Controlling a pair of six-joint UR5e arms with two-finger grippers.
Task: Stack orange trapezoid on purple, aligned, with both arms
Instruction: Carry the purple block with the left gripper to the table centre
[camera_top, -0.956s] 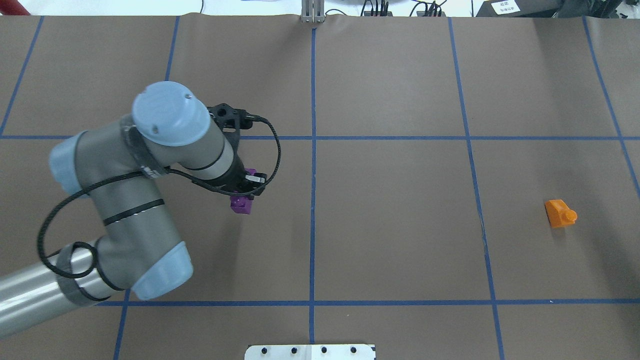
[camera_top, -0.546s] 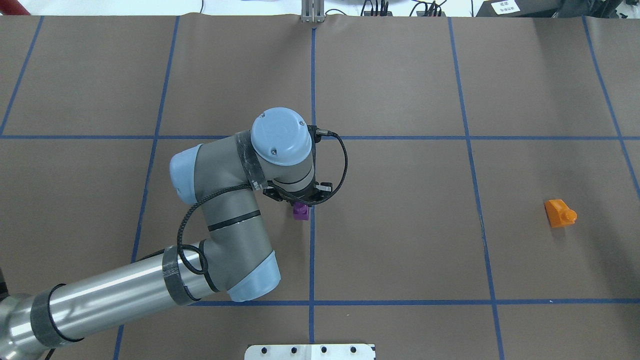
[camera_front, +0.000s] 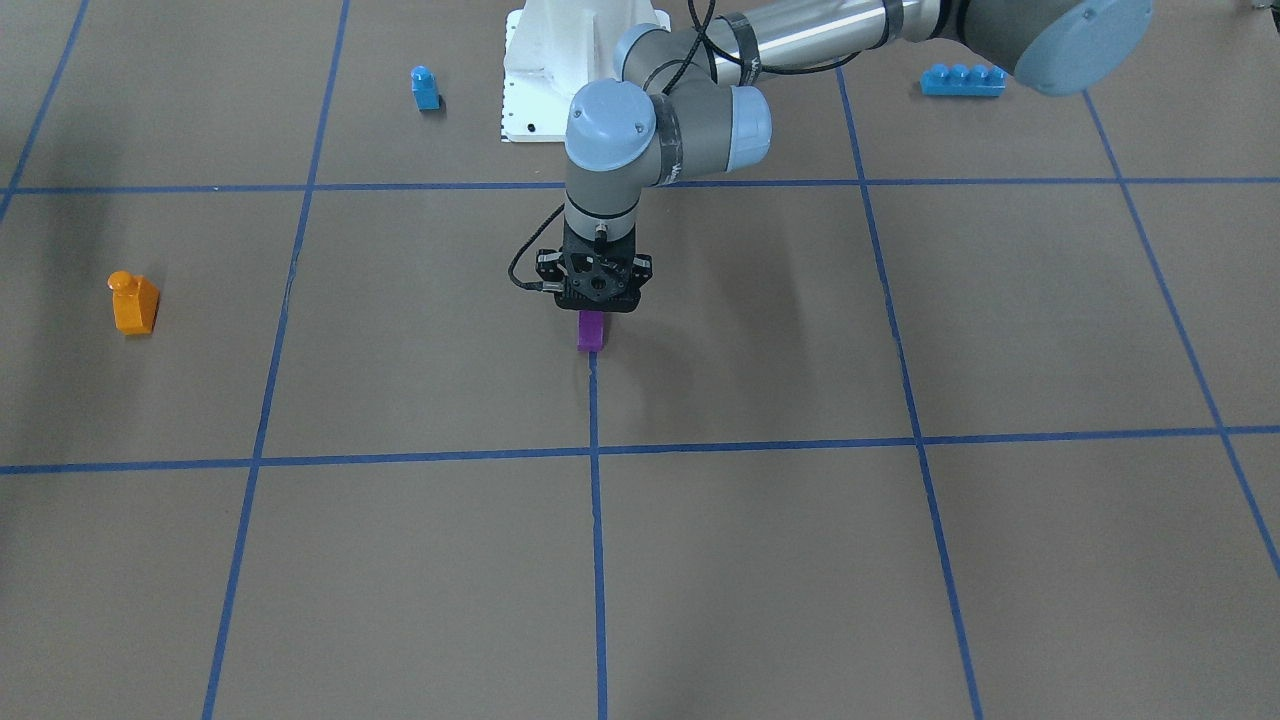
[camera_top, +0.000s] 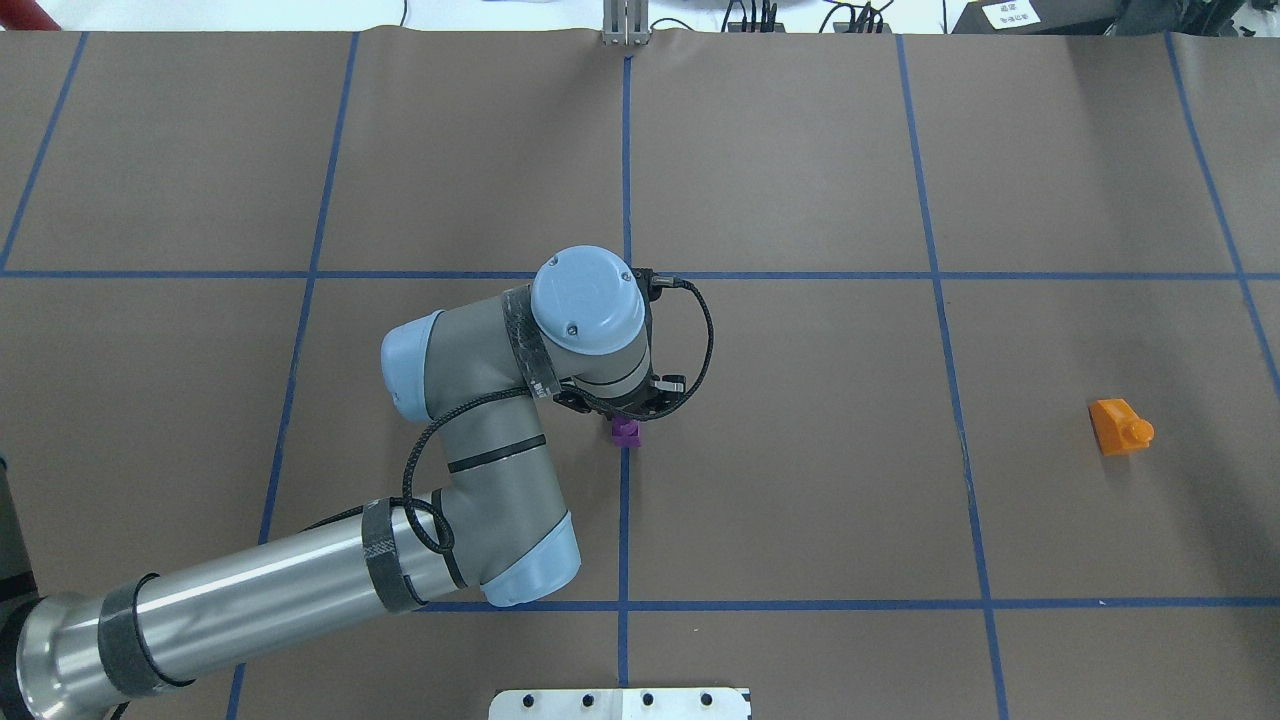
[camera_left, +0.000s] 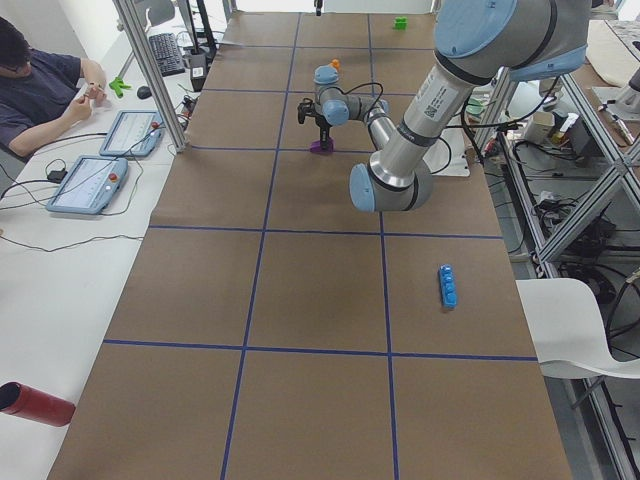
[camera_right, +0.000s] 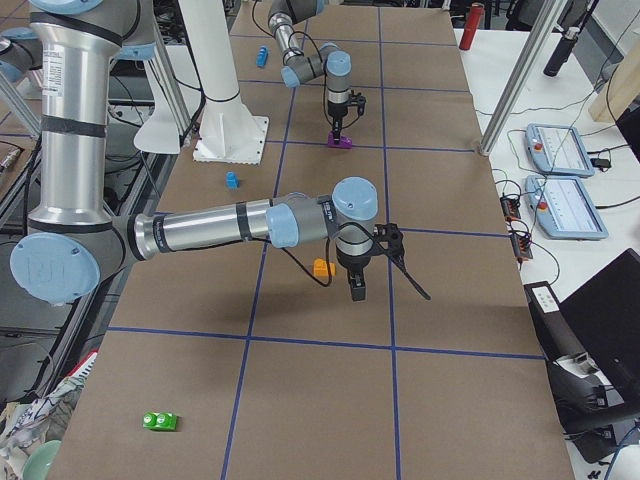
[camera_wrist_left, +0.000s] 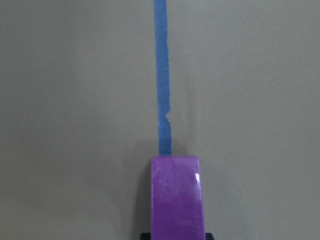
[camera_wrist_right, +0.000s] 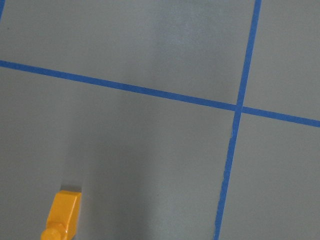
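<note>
Left gripper (camera_front: 592, 308) is clamped on the purple brick (camera_front: 591, 332) right over a blue tape line (camera_wrist_left: 161, 75) (wrist cam shows it pinched at the very bottom of the shot), though I can't really tell if it's touching the surface or just above it. Orange trapezoid (camera_top: 1120, 428) sits alone, well off to the robot's right. The right gripper (camera_right: 357, 290) hangs near it, but only the side view catches it, so I can't tell if its fingers are apart or together.

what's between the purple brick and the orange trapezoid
Between purple brick and orange trapezoid: only bare table paper and one blue tape line, in the overhead view.
</note>
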